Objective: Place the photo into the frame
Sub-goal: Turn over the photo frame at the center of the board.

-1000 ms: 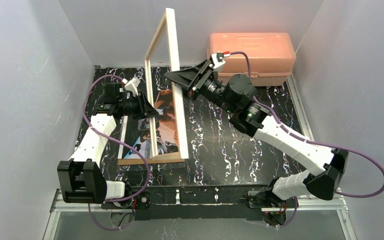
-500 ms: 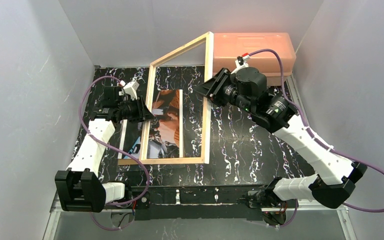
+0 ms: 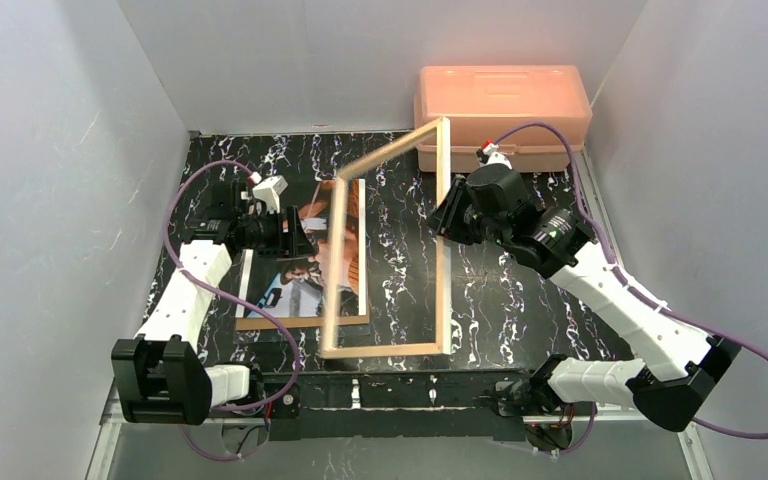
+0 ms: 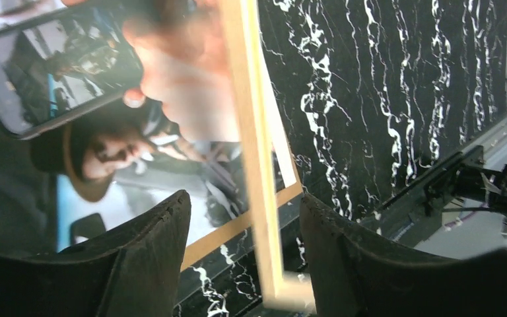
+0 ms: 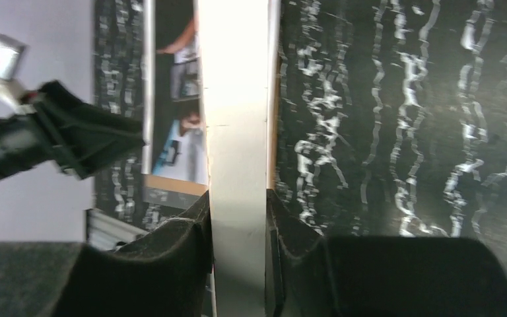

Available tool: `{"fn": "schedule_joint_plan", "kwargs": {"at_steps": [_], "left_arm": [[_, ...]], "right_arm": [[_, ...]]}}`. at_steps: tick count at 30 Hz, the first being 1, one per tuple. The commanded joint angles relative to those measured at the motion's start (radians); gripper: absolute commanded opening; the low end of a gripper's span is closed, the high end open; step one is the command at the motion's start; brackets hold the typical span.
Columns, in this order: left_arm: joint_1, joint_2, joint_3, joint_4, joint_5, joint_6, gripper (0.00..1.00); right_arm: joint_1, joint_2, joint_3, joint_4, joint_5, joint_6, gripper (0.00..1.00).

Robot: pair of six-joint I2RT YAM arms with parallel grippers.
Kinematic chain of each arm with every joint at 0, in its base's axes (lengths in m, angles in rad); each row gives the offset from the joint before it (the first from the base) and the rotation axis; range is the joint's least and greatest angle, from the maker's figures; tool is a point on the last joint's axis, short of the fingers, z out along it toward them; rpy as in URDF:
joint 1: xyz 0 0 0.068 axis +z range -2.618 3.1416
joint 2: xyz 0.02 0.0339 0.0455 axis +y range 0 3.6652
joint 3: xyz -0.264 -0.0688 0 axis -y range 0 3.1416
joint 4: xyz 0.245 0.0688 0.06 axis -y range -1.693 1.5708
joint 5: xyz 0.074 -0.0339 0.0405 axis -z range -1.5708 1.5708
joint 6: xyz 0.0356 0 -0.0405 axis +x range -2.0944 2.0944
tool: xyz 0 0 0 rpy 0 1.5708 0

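Lower the thin light-wood frame [image 3: 385, 350], clamped by the right gripper [image 5: 237, 201], to the right of the dark glossy photo [image 3: 300, 285]; left gripper [image 4: 244, 198] open.

Blurred frame [image 4: 259, 172] — photo [image 4: 92, 152] behind it

The frame [image 3: 444, 290] tilts over the bench [image 3: 520, 310], its right rail inside the right end effector [image 3: 447, 215]; the photo [image 3: 305, 270] lies flat below the left end effector [image 3: 300, 240], a box [image 3: 500, 100] behind the right one.
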Motion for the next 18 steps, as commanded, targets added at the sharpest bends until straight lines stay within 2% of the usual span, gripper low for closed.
{"fn": "schedule_joint_plan", "kwargs": {"at_steps": [1, 11, 14, 18], "left_arm": [[0.001, 0.034, 0.022, -0.058, 0.086, 0.062, 0.62], [0.002, 0.043, 0.056, -0.074, 0.054, 0.086, 0.67], [0.001, 0.068, 0.062, -0.083, -0.023, 0.121, 0.66], [0.002, 0.120, 0.103, -0.146, -0.131, 0.184, 0.63]], "right_arm": [[-0.051, -0.070, -0.061, 0.044, 0.025, -0.093, 0.01], [-0.180, -0.107, -0.093, 0.038, -0.076, -0.108, 0.01], [-0.203, -0.121, -0.133, 0.053, -0.071, -0.135, 0.01], [-0.216, -0.151, -0.208, 0.087, 0.012, -0.260, 0.01]]}}
